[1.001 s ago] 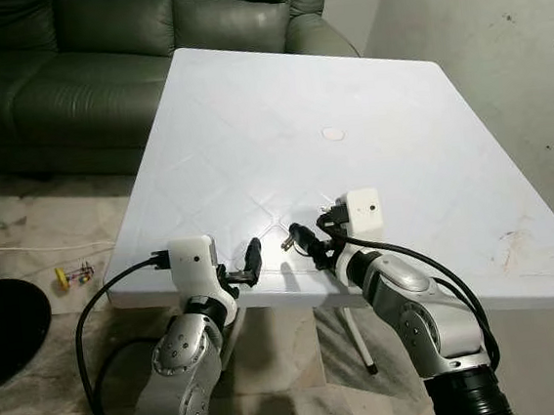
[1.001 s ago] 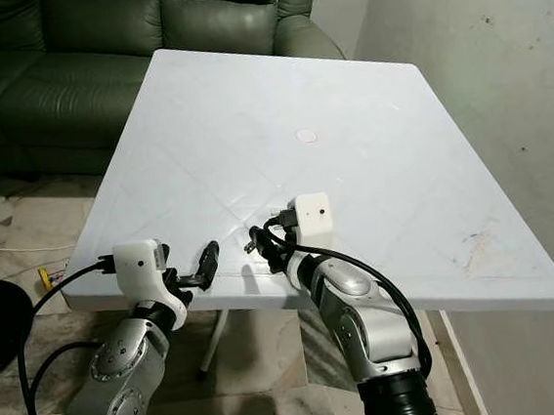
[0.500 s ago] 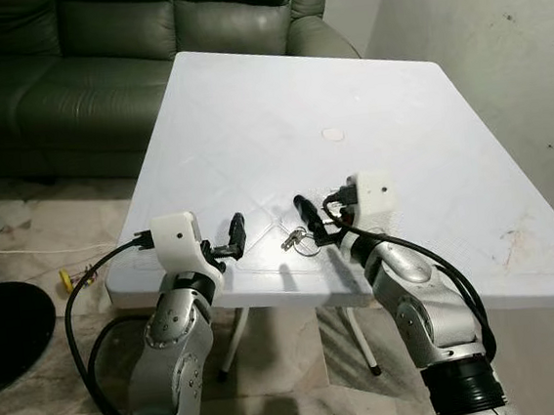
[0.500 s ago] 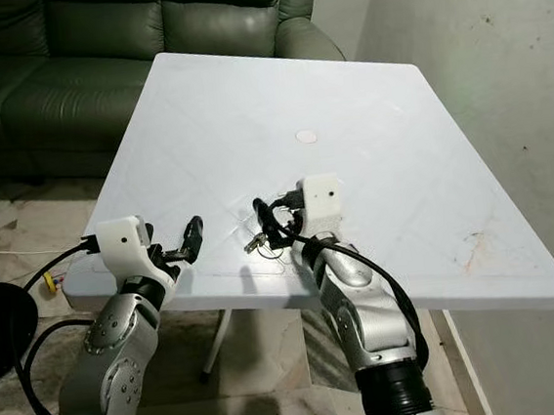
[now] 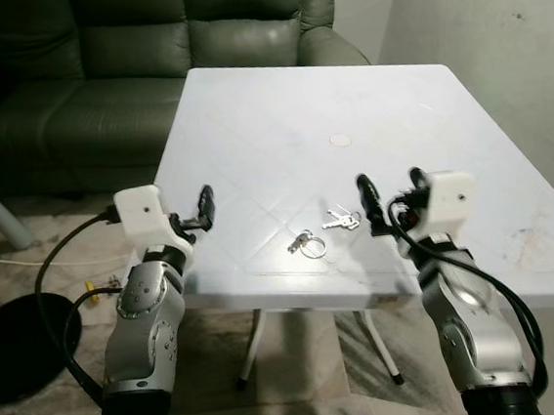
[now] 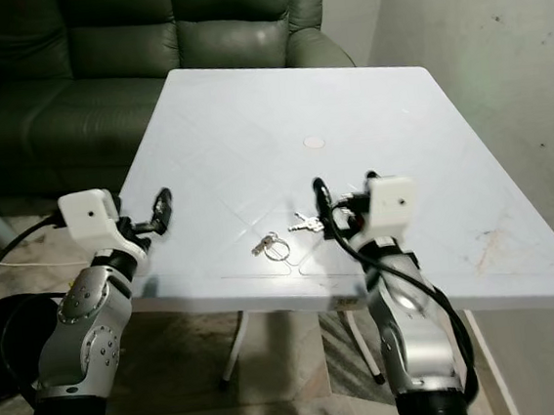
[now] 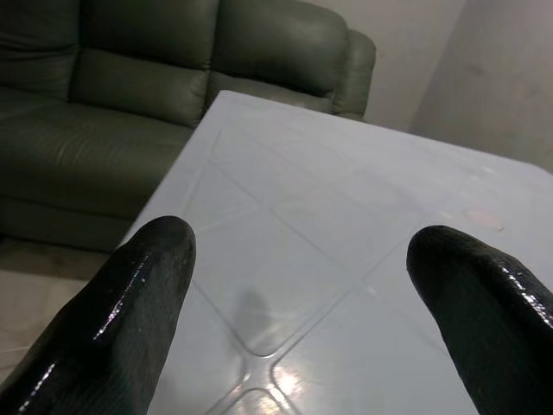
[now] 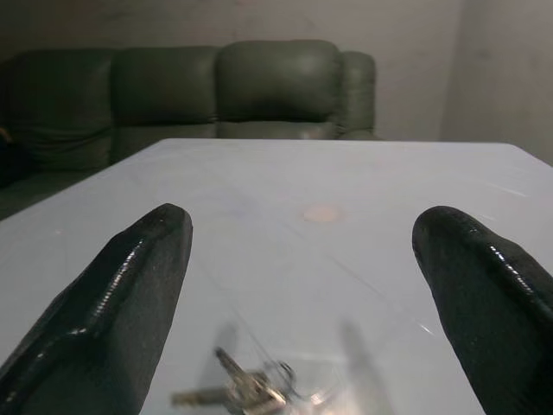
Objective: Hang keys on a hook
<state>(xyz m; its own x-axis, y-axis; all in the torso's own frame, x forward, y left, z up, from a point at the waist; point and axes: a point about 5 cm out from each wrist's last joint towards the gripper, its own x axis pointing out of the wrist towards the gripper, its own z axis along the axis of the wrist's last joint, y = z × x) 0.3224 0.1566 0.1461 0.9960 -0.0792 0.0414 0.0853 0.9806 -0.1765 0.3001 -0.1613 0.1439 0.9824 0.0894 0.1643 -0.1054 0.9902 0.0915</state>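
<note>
Green sofa sits behind a white table, with a bare wall on the right and tiled floor below. Keys lie flat on the table near its near edge, in 2 small separate clusters, each with its own ring, untouched by either arm. Right tool hovers just right of the keys, fingers spread wide, lined up toward them; from its wrist camera the keys lie between the fingers, but it is drawing up and away from them. Left tool hangs over the table's near left edge, well apart from the keys, fingers also spread, probably just kept clear. No hook can be made out. Judgement: task at start, keys not yet grasped.
</note>
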